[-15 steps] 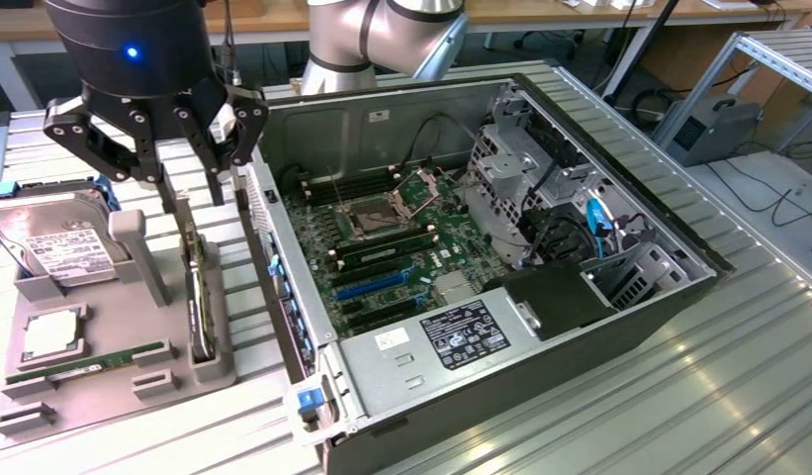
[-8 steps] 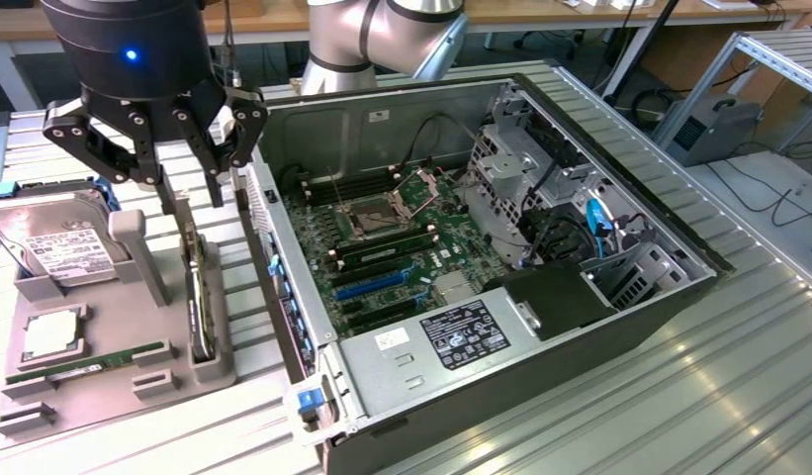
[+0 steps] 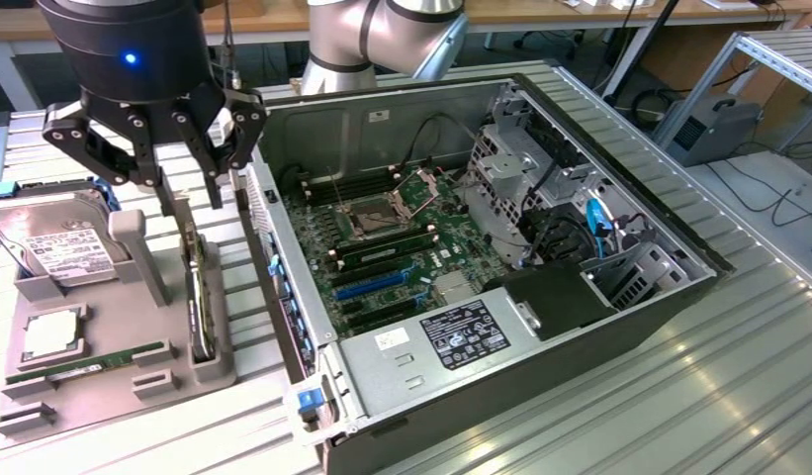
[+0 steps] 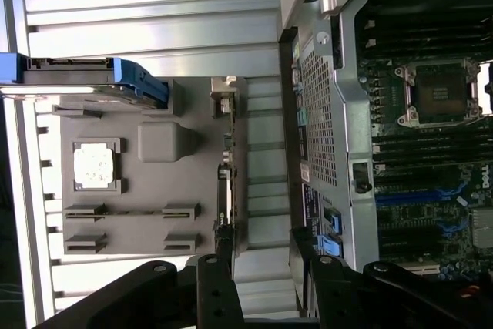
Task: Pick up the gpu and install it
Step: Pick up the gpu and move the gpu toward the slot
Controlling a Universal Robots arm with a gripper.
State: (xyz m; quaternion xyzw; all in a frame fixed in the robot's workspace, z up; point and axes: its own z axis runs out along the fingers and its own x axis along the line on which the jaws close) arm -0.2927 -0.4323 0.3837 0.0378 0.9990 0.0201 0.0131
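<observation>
- Ribbed silvery metal counter [image 3: 722, 396] carries everything.
- Black fingers [image 3: 201, 148] of the gripper [image 3: 175, 188] are spread wide, gripping nothing.
- Thin dark gpu [image 3: 195, 287] stands on edge just below them, untouched, slotted in a grey plastic tray [image 3: 141, 381].
- Edge-on, it reads as a narrow dark strip.
- Open black computer case [image 3: 379, 119] lies just beside the tray.

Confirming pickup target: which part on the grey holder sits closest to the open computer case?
The thin dark card, standing on edge along the grey holder's rim; the silver hard drive, square processor and green memory stick sit farther off.
</observation>
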